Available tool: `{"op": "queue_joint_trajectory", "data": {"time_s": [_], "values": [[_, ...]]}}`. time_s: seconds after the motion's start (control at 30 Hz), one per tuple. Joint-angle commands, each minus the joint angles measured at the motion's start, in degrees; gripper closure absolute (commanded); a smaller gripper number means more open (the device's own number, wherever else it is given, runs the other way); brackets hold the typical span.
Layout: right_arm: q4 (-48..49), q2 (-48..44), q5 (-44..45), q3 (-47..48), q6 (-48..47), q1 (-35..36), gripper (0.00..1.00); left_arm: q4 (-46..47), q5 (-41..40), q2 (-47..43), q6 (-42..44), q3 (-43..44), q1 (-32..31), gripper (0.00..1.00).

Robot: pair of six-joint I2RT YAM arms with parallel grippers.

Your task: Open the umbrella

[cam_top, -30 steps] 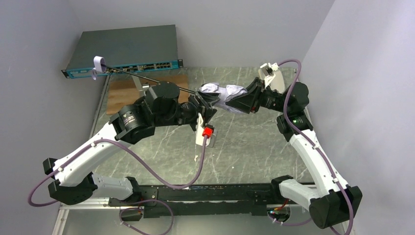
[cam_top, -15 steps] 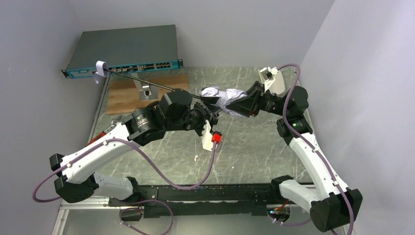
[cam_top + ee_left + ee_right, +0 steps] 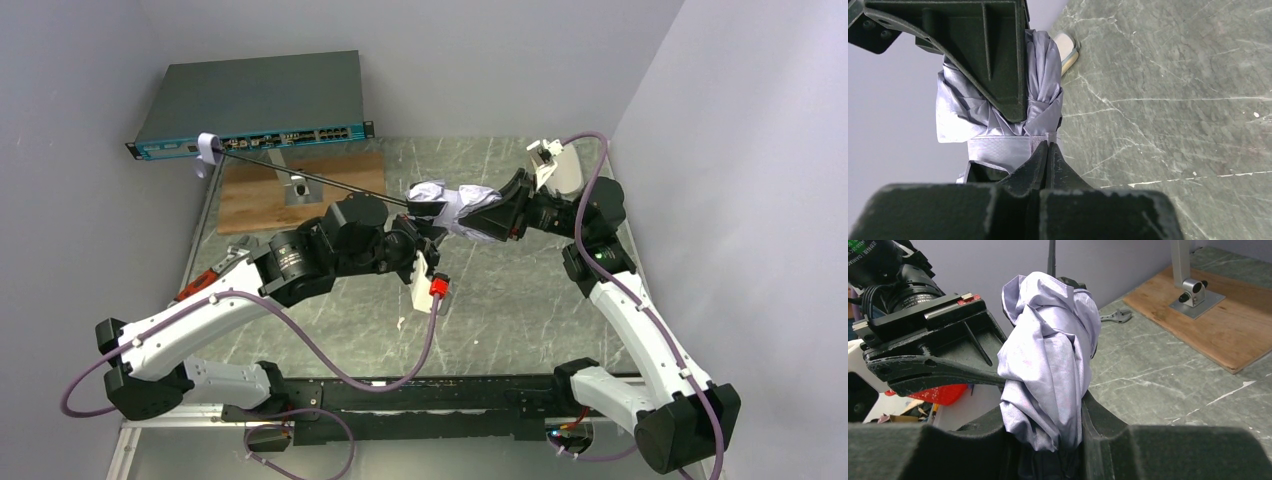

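The umbrella's bundled silvery canopy (image 3: 452, 204) hangs above the table between both arms. Its thin black shaft (image 3: 310, 177) runs back-left to the small white handle (image 3: 207, 150). My right gripper (image 3: 1045, 425) is shut on the canopy (image 3: 1048, 360), with fabric bulging out between its fingers. My left gripper (image 3: 1048, 148) is shut, its tips pinching the small end tab of the closure strap (image 3: 998, 150) wrapped round the canopy (image 3: 1045, 75). In the top view the left gripper (image 3: 428, 226) sits just below the canopy's left end. The canopy's black inside is mostly hidden.
A grey network switch (image 3: 250, 98) lies at the back left. In front of it is a wooden board (image 3: 250, 200) with a metal stand (image 3: 296, 186). A wrench (image 3: 1113, 316) lies on the marble table (image 3: 520, 300). Grey walls close in left and right.
My left gripper has closed from open onto the strap tab, and its arm has shifted right and lower. The right gripper kept its hold on the canopy.
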Motion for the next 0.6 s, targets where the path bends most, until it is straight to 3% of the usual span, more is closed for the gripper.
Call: {"op": "queue_joint_trajectory", "data": {"time_s": [0.0,0.2,0.4,0.5,0.57], "values": [[7.6,-2.19,-0.35,2.25,1.35,0.58,1.0,-6.56,-1.04,-0.93,-3.07,-1.52,0.39,1.0],[10.7,-1.06,-0.66,4.67,3.89,0.5,1.0,-9.44,0.77,-4.03,-4.38,-9.4,0.58,1.0],[10.17,-1.9,-1.27,3.99,4.16,0.56,1.0,-9.2,2.21,-5.51,-12.66,-12.62,3.66,0.98],[8.47,-1.95,-0.29,4.22,2.52,0.51,1.0,-10.47,8.81,-7.08,-19.13,-9.4,6.11,0.44],[6.78,-1.58,1.81,5.17,1.12,0.46,1.0,-13.41,15.33,-8.04,-22.53,-6.8,7.92,0.33]]}}
